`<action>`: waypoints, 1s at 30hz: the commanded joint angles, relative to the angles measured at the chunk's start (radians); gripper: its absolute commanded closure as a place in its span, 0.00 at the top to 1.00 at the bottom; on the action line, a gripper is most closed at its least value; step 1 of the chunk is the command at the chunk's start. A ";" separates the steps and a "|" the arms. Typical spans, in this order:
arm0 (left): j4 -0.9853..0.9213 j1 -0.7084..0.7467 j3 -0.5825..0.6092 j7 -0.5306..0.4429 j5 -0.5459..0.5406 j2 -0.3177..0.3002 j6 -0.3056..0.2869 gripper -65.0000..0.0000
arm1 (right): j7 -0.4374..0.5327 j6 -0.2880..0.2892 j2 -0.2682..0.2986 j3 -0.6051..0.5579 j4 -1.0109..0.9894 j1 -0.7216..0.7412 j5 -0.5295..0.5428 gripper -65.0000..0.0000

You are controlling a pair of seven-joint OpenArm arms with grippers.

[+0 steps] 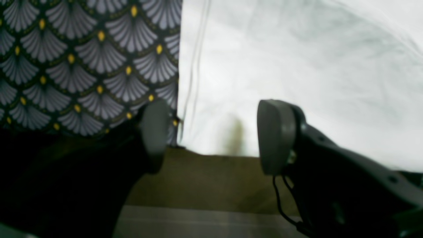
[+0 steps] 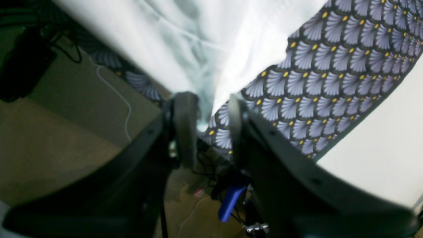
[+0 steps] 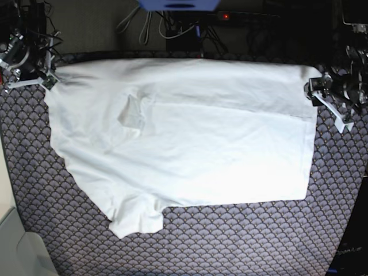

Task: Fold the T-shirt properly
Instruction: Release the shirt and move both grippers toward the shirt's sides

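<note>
A white T-shirt (image 3: 184,138) lay spread sideways on a scale-patterned tablecloth (image 3: 230,241). The left gripper (image 1: 211,138) gaped, released, at the hem corner; the right gripper (image 2: 206,127) stood parted, fabric below its pads. Folding seemingly paused between passes; next, both need fresh edge grips.

This looked like a robotics lab: a table draped in a fan-patterned cloth (image 3: 230,241), loose cables (image 3: 155,26) and a power strip (image 3: 247,16) crowded beyond its far edge.
</note>
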 commanded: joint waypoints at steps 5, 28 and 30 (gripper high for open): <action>0.015 -0.006 -0.055 0.003 -0.003 -0.026 0.001 0.63 | 0.002 -0.007 0.014 0.013 0.013 -0.021 -0.006 0.44; -0.083 -0.308 -0.143 -0.311 0.157 0.103 0.002 0.63 | 0.002 -0.007 -0.063 -0.099 -0.076 0.499 -0.008 0.48; -0.140 -0.347 -0.078 -0.360 0.200 0.109 0.002 0.63 | 0.002 -0.007 -0.091 -0.103 -0.138 0.563 -0.008 0.50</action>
